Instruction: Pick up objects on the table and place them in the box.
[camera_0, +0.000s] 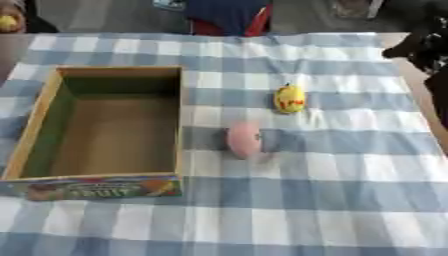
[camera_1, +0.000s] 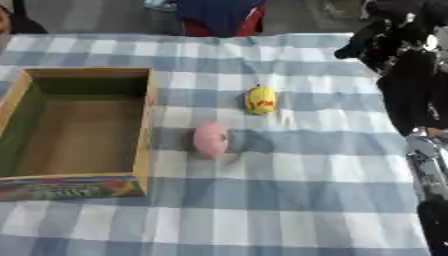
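An open cardboard box (camera_0: 180, 115) with a printed front panel stands on the left of the checked tablecloth, and nothing shows inside it. A yellow, roundish object (camera_0: 290, 98) with red marks lies to the right of the box. Nearer to me, a pink oval object (camera_0: 244, 139) lies close to the box's right wall. My right hand (camera_1: 385, 37) hangs above the table's far right corner, well clear of both objects. Its fingers look relaxed and hold nothing. Its silvery forearm (camera_1: 411, 95) runs down the right edge. My left hand is out of sight.
The blue and white checked cloth (camera_0: 332, 200) covers the table's near and right parts. A person in dark blue and red (camera_0: 227, 17) is beyond the far edge. The table's bare right edge (camera_0: 420, 95) shows beside the cloth.
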